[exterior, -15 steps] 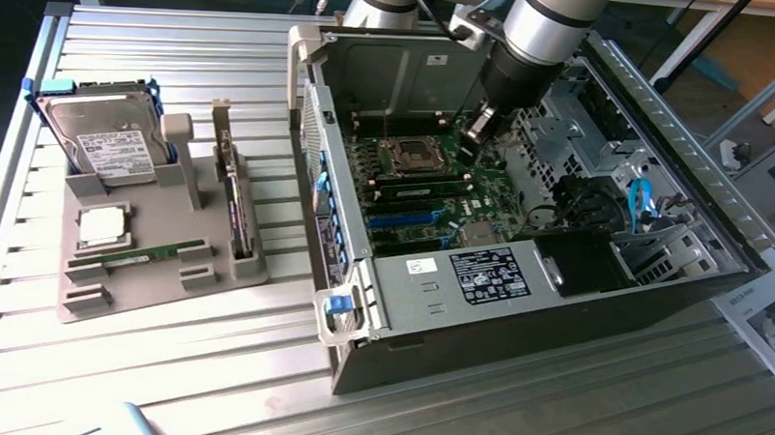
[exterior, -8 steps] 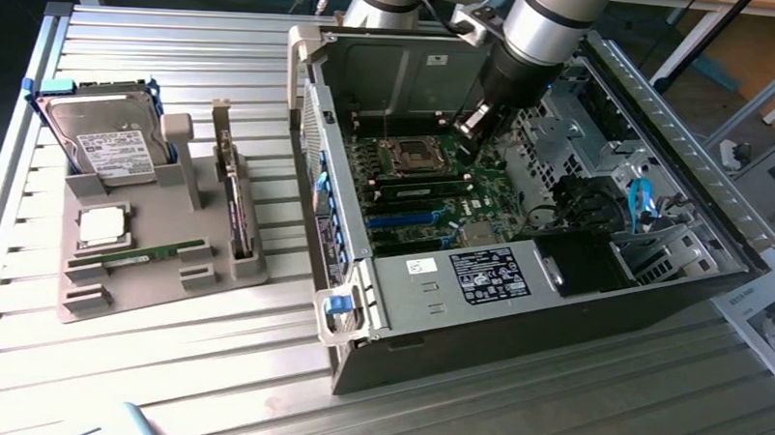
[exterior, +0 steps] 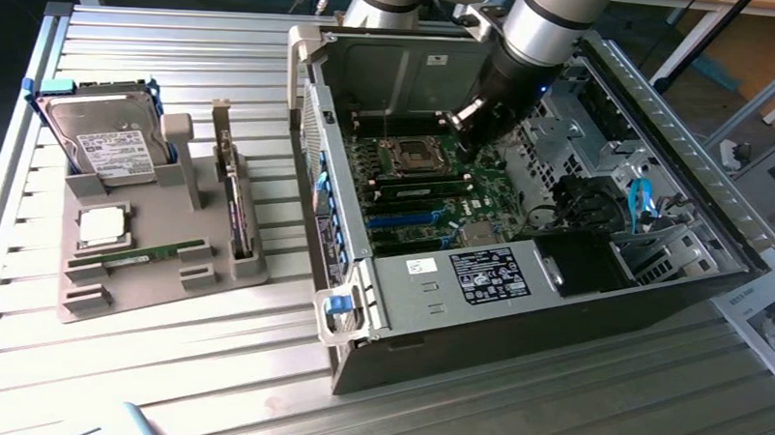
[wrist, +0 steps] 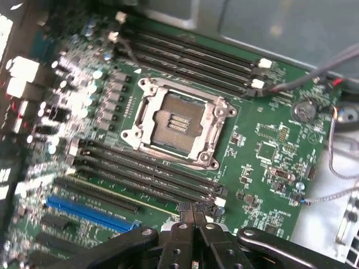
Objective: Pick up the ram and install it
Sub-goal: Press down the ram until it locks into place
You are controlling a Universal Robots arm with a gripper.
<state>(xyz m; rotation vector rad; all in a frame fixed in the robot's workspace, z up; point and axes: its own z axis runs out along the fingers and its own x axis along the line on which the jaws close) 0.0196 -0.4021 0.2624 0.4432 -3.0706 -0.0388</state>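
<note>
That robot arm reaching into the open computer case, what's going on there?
The arm has its end effector down inside the open computer case, shut, just above the motherboard near the empty CPU socket and the memory slots. It doesn't appear to be carrying anything. A ram stick lies in the grey parts holder on the table, on the exterior view's left, beside a hard drive.

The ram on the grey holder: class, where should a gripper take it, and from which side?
The ram lies along a groove in the grey holder, on edge with its long top edge exposed. Probably best: pinch the two flat faces near mid-length, coming straight down from above, since the holder's blocks appear to crowd its ends.
</note>
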